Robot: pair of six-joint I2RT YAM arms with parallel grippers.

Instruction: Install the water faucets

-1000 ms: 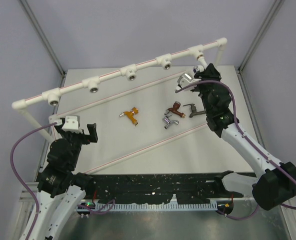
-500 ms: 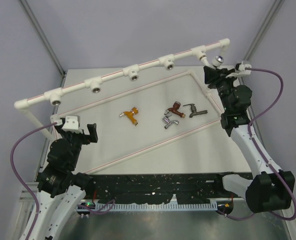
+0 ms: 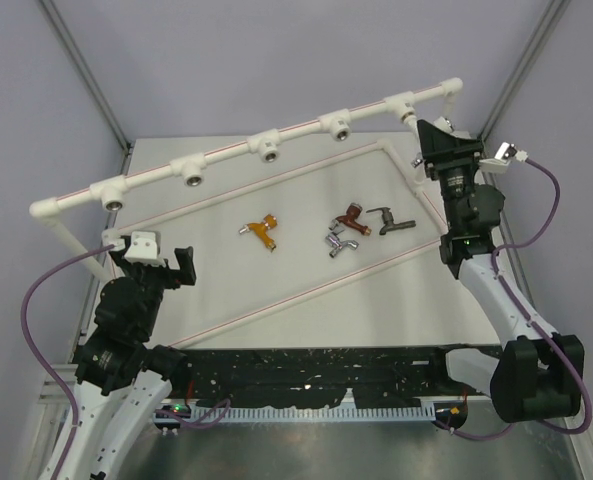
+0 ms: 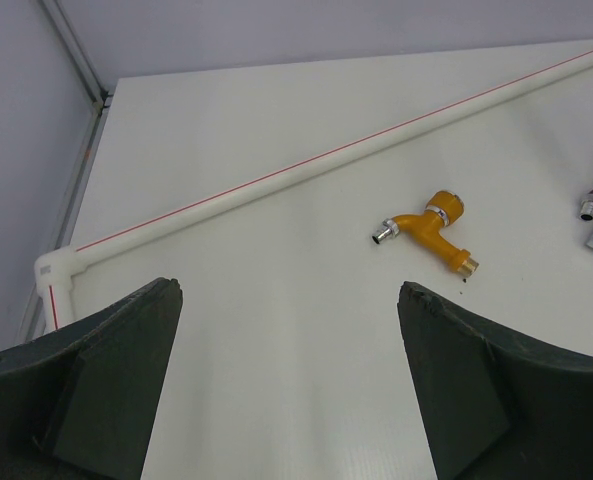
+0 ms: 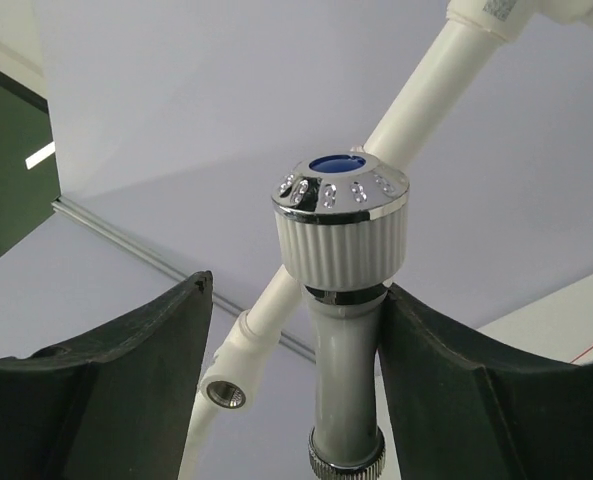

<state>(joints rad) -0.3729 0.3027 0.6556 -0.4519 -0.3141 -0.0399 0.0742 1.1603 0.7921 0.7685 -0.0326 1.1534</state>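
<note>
the left claw (image 4: pixel 291 295) is held wide open, empty, over the near-left counter (image 3: pixel 276 290). an orange-gold faucet (image 4: pixel 431 228) is laid mid-counter. a copper-brown faucet (image 3: pixel 350 215), a chrome faucet (image 3: pixel 340 243) and a dark faucet (image 3: pixel 389 221) are clustered rightward. at the right end of the pipe frame (image 3: pixel 226 152), a white faucet (image 5: pixel 342 225) with ribbed knob and blue-dotted chrome cap is flanked by the parted right claw (image 5: pixel 296 285).

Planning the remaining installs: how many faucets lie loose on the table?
4: the orange faucet lies alone; the copper-brown faucet, dark grey faucet and chrome faucet cluster to its right. None seems hidden.
</note>
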